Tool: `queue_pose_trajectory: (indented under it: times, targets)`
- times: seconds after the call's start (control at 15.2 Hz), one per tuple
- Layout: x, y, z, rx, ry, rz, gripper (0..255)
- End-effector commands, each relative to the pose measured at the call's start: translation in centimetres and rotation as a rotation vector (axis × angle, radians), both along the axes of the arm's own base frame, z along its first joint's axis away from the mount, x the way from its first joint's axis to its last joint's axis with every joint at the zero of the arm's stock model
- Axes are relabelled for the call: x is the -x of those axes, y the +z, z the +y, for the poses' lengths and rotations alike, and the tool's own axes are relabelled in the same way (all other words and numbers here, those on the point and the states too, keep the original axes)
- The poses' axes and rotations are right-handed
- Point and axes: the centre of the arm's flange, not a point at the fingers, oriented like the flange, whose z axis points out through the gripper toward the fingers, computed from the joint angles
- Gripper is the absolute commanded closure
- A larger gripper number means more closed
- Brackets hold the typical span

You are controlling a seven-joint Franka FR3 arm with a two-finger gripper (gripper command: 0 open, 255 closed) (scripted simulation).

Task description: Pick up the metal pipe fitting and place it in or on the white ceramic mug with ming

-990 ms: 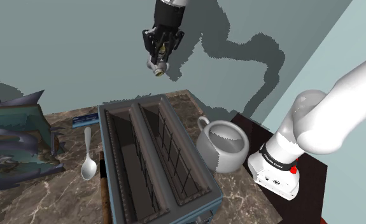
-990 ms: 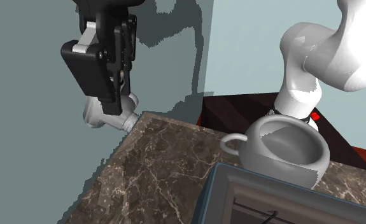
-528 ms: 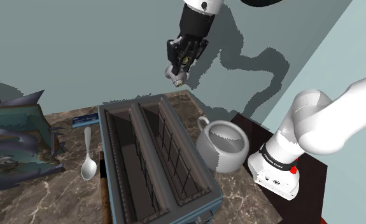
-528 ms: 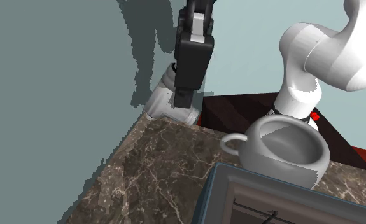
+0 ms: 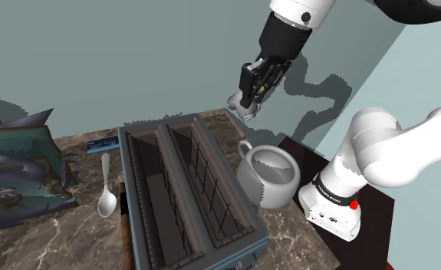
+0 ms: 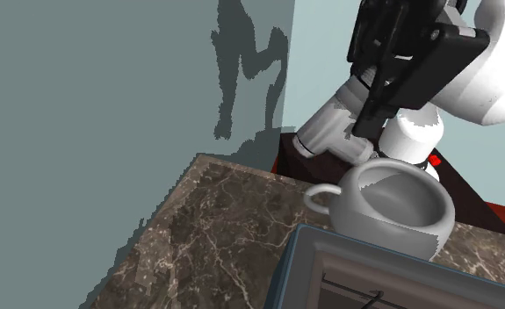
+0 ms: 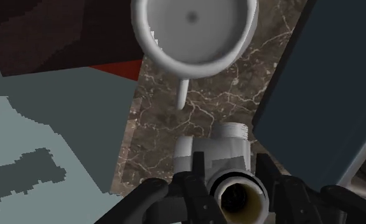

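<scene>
Closest to the wrist camera, the metal pipe fitting (image 7: 223, 153) is held between the two black fingers (image 7: 194, 184) of the gripper (image 7: 232, 191). The gripper is closed tight around it. The round open end of the fitting is turned toward the camera. Past the fitting, the brown stone counter (image 7: 200, 108) can be seen, with the dark toaster (image 7: 315, 83) beside it. Farther on, the white mug (image 7: 191, 28) is looked into from above. Nothing is seen inside it.

In the shoulder view, the toaster (image 5: 184, 192) is found at the lower middle. The mug (image 5: 268, 176) is stood upright just to its right. The fitting (image 5: 240, 107) is held up in the air by the gripper (image 5: 253, 88), above the mug and a little to the left.

In the second exterior view, the fitting (image 6: 329, 136) is seen at the upper right, close to the rim of the mug (image 6: 400, 206) but apart from it.

The carrying step seems to be in hand. The fitting is lifted but not yet put down. Next, it should be brought right over the mug's open top. Then it should be lowered gently, and the fingers opened so it is dropped inside.
</scene>
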Motion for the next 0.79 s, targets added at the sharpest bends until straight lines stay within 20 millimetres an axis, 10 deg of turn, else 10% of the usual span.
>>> queue_pose_trajectory:
  times: [0.0, 0.26, 0.73]
  targets:
    - [2.7, 0.1, -0.4, 0.0, -0.001, 0.0, 255]
    - [8.5, 0.4, -0.4, 0.0, -0.001, 0.0, 255]
    - [8.5, -3.3, -0.4, 0.0, -0.001, 0.0, 255]
